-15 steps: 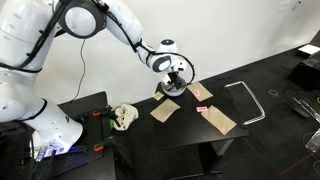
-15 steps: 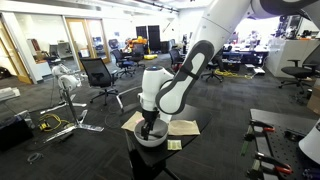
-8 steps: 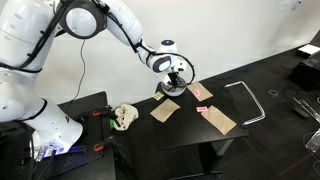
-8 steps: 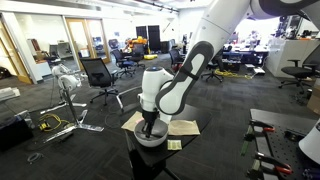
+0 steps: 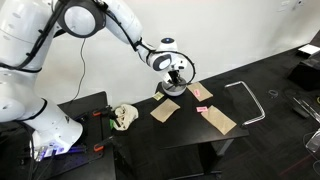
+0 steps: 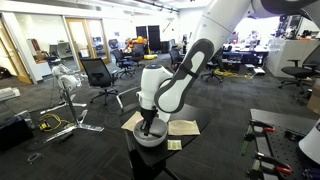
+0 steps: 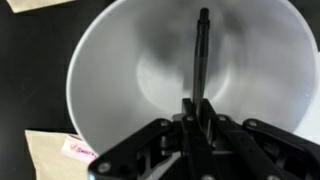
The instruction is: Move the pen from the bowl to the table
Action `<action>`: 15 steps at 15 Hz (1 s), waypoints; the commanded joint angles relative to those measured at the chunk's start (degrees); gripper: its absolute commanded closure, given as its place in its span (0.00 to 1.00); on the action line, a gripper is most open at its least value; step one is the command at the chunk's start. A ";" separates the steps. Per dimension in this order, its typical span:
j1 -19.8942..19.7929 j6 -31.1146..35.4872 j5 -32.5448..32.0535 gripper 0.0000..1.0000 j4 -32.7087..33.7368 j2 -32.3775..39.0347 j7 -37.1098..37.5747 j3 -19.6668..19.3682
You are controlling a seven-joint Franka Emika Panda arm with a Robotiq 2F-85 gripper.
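In the wrist view the grey-silver bowl [image 7: 110, 70] fills the frame. A thin black pen [image 7: 200, 50] runs from my jaws toward the bowl's far side. My gripper [image 7: 196, 112] is shut on the pen's near end, its fingers pressed together on both sides of it. In both exterior views the gripper [image 5: 176, 82] [image 6: 148, 128] reaches straight down into the bowl [image 5: 172, 89] [image 6: 150, 139], which stands near the edge of the black table [image 5: 270, 75]. The pen is too small to make out there.
Tan cardboard squares [image 5: 165, 111] [image 5: 222, 122] [image 5: 202, 92] lie on the table beside the bowl, one [image 7: 45, 155] showing at the wrist view's lower left. A bent metal rod [image 5: 247, 100] lies further along. A lower black stand [image 5: 85, 110] carries a crumpled cloth [image 5: 124, 116].
The jaws have come together on the pen. The arm has held its place over the bowl.
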 commanded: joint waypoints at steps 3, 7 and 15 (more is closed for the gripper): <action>1.75 -1.61 0.26 0.97 -3.81 -7.31 1.42 -1.23; 3.50 -3.18 -1.09 0.97 -6.66 -13.24 3.01 -3.58; 6.61 -3.13 -7.72 0.97 -14.73 -24.69 11.79 -11.12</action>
